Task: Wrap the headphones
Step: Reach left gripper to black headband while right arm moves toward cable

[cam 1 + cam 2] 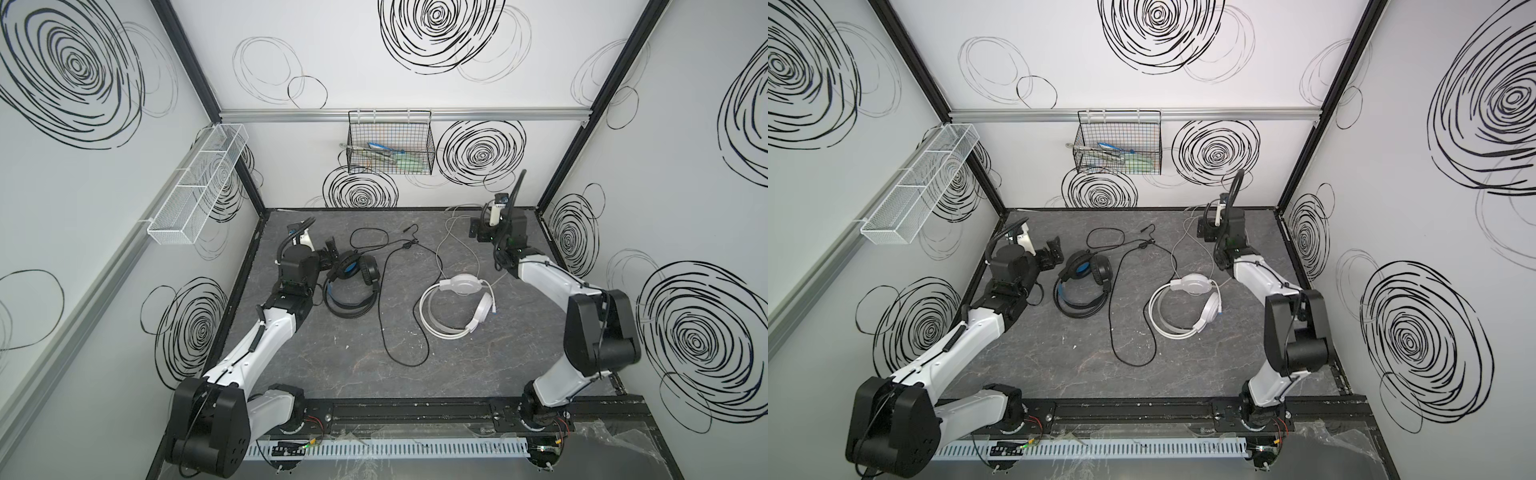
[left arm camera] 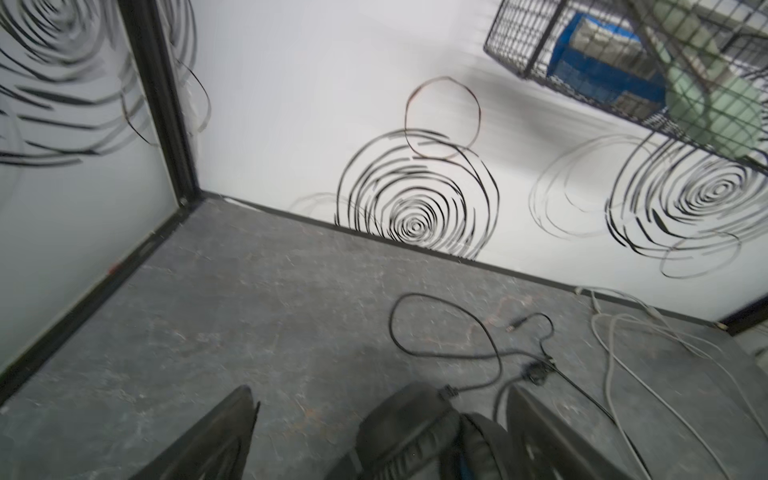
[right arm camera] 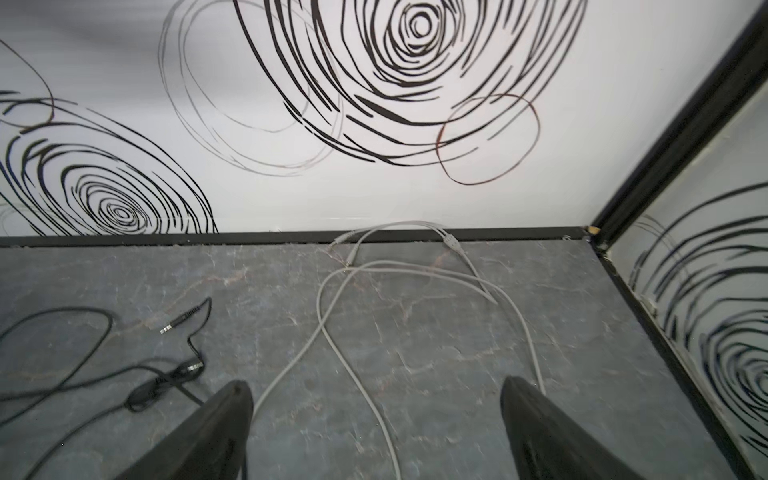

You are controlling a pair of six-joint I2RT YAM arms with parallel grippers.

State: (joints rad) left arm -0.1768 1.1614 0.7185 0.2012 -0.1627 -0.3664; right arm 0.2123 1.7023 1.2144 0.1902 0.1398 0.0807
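Nearest the lens, the left arm (image 1: pixel 266 332) is reached in over the bench (image 1: pixel 478 365). Its end effector (image 1: pixel 1051 250) is spread fully and holds nothing; the far cup of the black headset (image 1: pixel 368 270), left of centre, is framed between its jaws. That headset's band is bowed toward the near edge, long axis near to far. The white headset (image 1: pixel 464 284) is laid right of centre, band bowed near-left. The right end effector (image 3: pixel 376 384) is equally wide and empty above the white cable (image 3: pixel 319 299), far right. The cup should probably be pinned before the black cable (image 1: pixel 384 299) is gathered toward its plug (image 3: pixel 166 330).
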